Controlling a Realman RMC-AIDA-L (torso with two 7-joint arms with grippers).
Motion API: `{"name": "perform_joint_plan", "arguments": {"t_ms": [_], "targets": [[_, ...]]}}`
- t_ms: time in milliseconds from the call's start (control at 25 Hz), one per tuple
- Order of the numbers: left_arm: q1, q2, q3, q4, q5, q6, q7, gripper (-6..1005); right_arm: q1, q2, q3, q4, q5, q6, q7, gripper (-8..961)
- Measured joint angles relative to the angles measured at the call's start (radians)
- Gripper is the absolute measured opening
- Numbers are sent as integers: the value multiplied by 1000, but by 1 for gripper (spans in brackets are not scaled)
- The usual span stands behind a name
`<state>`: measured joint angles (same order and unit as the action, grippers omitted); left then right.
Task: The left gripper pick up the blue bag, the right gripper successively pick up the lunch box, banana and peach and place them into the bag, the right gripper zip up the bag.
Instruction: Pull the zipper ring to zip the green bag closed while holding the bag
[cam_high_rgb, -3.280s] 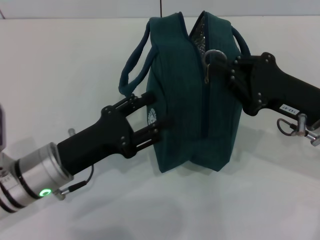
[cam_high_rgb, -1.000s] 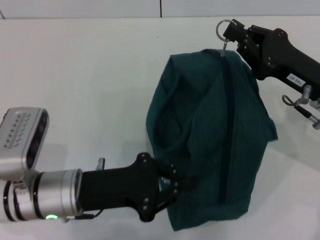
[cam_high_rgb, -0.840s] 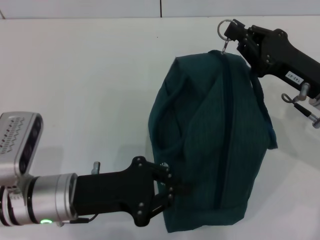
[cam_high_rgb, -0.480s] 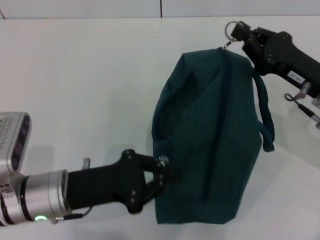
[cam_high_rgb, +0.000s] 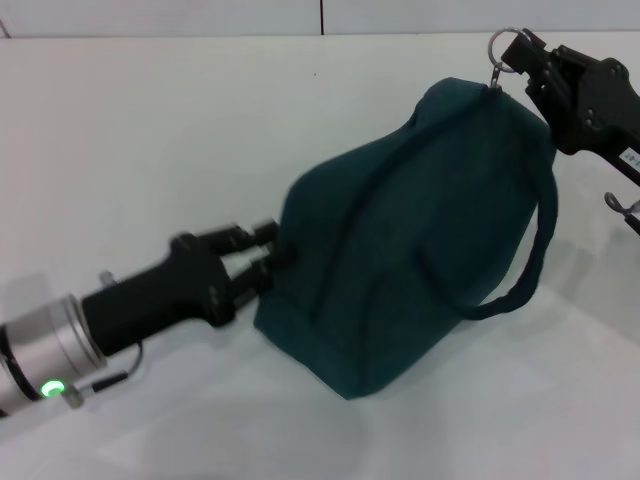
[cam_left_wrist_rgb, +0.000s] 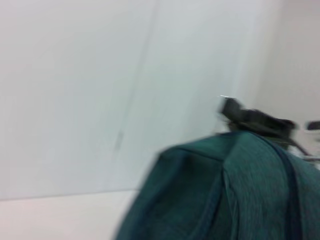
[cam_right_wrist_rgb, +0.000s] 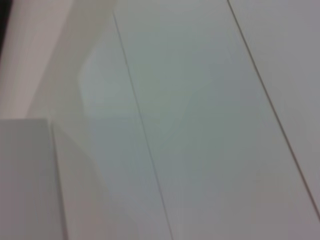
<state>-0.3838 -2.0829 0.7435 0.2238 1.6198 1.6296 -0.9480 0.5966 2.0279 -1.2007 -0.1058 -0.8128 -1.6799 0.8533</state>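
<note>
The blue bag (cam_high_rgb: 410, 220) lies tilted on the white table, its zipper closed along the top and one loop handle (cam_high_rgb: 530, 265) hanging at its right side. My left gripper (cam_high_rgb: 262, 255) is at the bag's lower left corner, fingers opening at the fabric there. My right gripper (cam_high_rgb: 522, 58) is at the bag's far right top end, shut on the silver zipper ring pull (cam_high_rgb: 505, 45). The left wrist view shows the bag (cam_left_wrist_rgb: 225, 195) close up and the right gripper (cam_left_wrist_rgb: 255, 120) beyond it. The lunch box, banana and peach are out of view.
The white table (cam_high_rgb: 150, 130) stretches to the left and front of the bag. The right wrist view shows only pale wall panels (cam_right_wrist_rgb: 190, 110).
The right gripper has moved right with the ring pull. The bag has swung and tipped to the right with it. The left gripper has shifted down and left, still at the bag's corner.
</note>
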Motion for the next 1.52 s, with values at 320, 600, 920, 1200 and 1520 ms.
{"name": "perform_joint_plan", "arguments": {"t_ms": [320,600,920,1200,1520], "targets": [[17,-5,-202,6,-30,-15,-16,410,11,0,-4,4,-3,8,22,20],[-12,1,-43,271,10,64,-336,514,13,0,-4,21,-5,15,27,21],[-84,0,92,712,7,149,-782,626,16,0,-3,24,-7,36,27,21],[-139,-4,341,1078,157,1,-1117,866,16,0,-3,25,-7,47,27,22],[-161,-7,675,1382,442,-202,-1413,856,15,0,-3,25,-7,50,27,22]]}}
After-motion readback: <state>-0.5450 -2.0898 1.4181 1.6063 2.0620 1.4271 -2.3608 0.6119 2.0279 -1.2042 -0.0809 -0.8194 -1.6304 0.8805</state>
